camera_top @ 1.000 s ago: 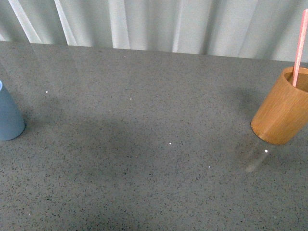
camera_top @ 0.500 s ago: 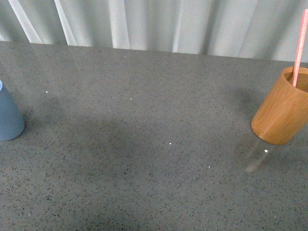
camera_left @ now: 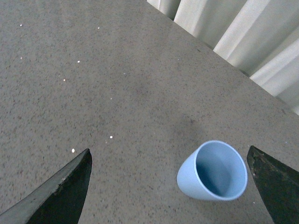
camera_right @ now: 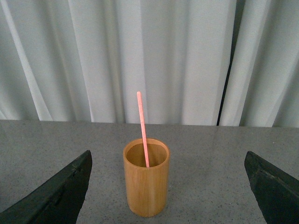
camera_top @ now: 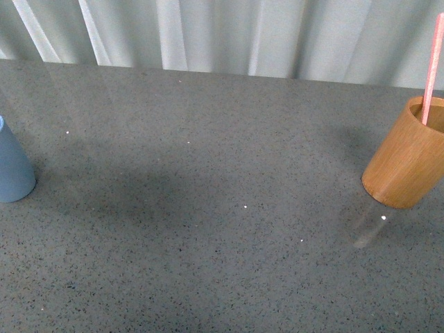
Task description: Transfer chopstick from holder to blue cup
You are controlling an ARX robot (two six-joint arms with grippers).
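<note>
The orange-brown wooden holder [camera_top: 409, 156] stands at the table's right edge in the front view, with the pink chopstick [camera_top: 432, 66] upright in it. The blue cup [camera_top: 12, 166] stands at the far left edge, upright and empty. No gripper shows in the front view. In the right wrist view the holder [camera_right: 145, 179] and chopstick [camera_right: 142, 128] stand ahead of my open right gripper [camera_right: 168, 191], apart from its fingers. In the left wrist view the blue cup [camera_left: 214, 171] sits between the fingers of my open left gripper [camera_left: 170, 186], nearer one finger, not touched.
A grey speckled table [camera_top: 208, 208] spreads between the two cups. White pleated curtains [camera_top: 222, 31] hang along its far edge, also behind the holder in the right wrist view [camera_right: 187, 56].
</note>
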